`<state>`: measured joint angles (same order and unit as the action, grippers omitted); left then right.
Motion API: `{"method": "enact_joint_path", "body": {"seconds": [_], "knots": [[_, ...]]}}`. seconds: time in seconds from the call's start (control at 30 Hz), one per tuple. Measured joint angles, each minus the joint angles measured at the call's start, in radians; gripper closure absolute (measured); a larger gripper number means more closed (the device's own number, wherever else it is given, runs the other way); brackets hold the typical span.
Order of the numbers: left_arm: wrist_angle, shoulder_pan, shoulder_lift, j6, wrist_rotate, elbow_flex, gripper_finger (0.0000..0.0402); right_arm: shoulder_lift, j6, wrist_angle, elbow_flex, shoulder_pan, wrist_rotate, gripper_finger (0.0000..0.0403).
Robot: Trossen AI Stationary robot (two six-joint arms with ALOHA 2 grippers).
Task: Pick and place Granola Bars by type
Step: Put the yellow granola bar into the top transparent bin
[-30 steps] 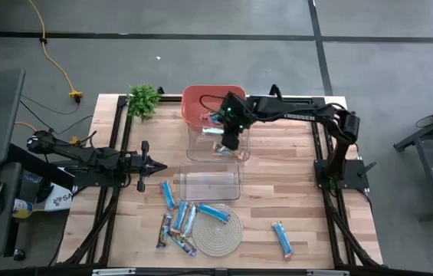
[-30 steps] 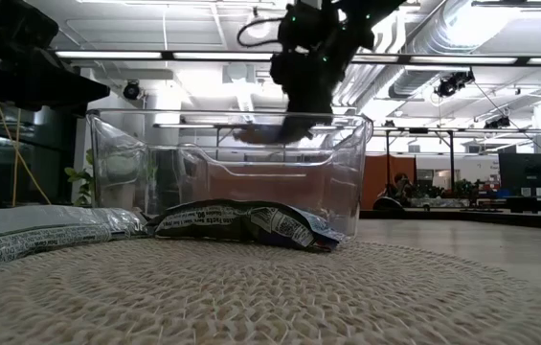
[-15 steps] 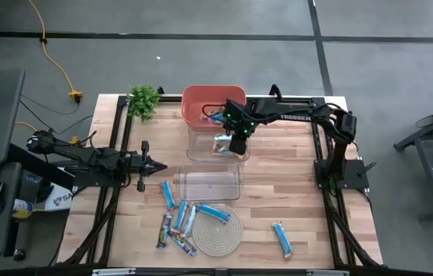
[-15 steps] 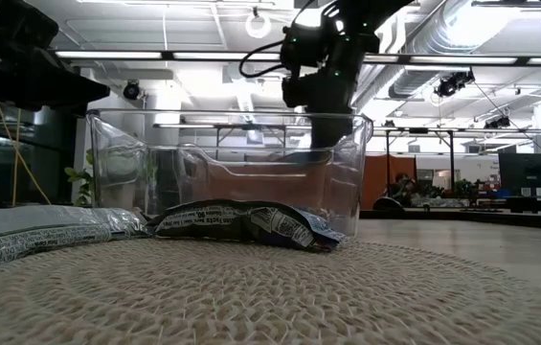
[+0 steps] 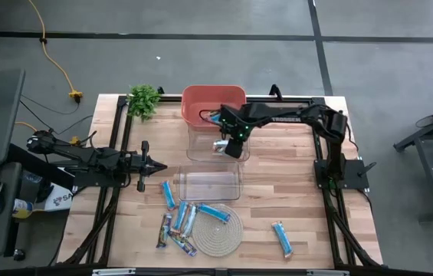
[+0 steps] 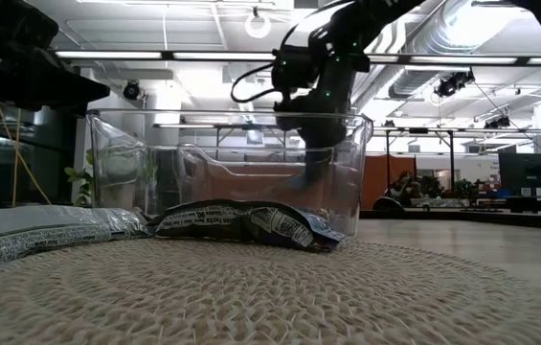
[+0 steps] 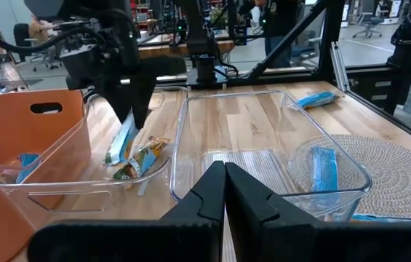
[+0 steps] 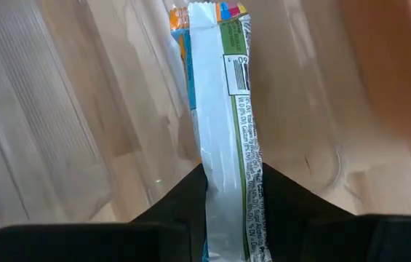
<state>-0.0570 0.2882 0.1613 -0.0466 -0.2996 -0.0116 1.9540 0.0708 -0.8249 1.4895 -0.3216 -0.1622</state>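
Note:
My right gripper (image 5: 234,144) reaches down into the far clear bin (image 5: 197,153) and is shut on a light blue granola bar (image 7: 121,140) whose white back with a barcode (image 8: 223,109) faces its wrist camera. A multicoloured bar (image 7: 143,156) lies on that bin's floor beside it. Several more granola bars (image 5: 182,221) lie on the table by the round woven coaster (image 5: 224,234), one (image 5: 213,212) on the coaster, one (image 5: 281,238) apart at the near right. My left gripper (image 5: 162,167) waits shut at the table's left. My right gripper pinches the light blue bar by one end (image 8: 225,191) between its two fingers (image 8: 183,200). The fingers come steeply from above and lie along the bar. The bar hangs below them, tilted, inside the clear bin. Whether its lower end (image 7: 112,159) touches the bin's floor I cannot tell.
An orange bin (image 5: 201,100) with bars in it stands behind the far clear bin. A second clear bin (image 5: 235,172) stands nearer, between the first bin and the coaster. A small green plant (image 5: 143,100) sits at the far left corner.
My right gripper has gone down into the far clear bin with the bar and tipped to point more steeply downward. The bar, lifted above the bin's rim a second ago, now hangs inside the bin near its floor.

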Motion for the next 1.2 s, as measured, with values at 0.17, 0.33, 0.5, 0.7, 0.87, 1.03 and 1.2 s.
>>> {"method": "enact_joint_path", "body": {"seconds": [0.17,0.33,0.5,0.7,0.87,1.03,1.2], "knots": [[0.000,0.000,0.000,0.000,0.000,0.000,0.0394,0.005,0.002,0.038,0.000,0.013,0.024,0.0308],[0.000,0.000,0.000,0.000,0.000,0.000,0.0394,0.005,-0.001,0.049,0.000,0.017,0.018,0.0293],[0.000,0.000,0.000,0.000,0.000,0.000,0.0394,0.005,0.000,0.050,0.000,0.021,0.017,0.0263],[0.000,0.000,0.000,0.000,0.000,0.000,0.0394,0.003,-0.005,0.085,0.000,0.023,-0.006,0.0236],[0.000,0.000,0.000,0.000,0.000,0.000,0.0394,-0.040,0.005,0.136,0.001,0.024,-0.005,0.0234],[0.000,0.000,0.000,0.000,0.000,0.000,0.0394,-0.107,0.012,0.195,0.002,0.024,-0.002,0.0234],[0.000,0.000,0.000,0.000,0.000,0.000,0.0394,-0.195,0.052,0.254,0.002,0.028,-0.023,0.0234]]}}
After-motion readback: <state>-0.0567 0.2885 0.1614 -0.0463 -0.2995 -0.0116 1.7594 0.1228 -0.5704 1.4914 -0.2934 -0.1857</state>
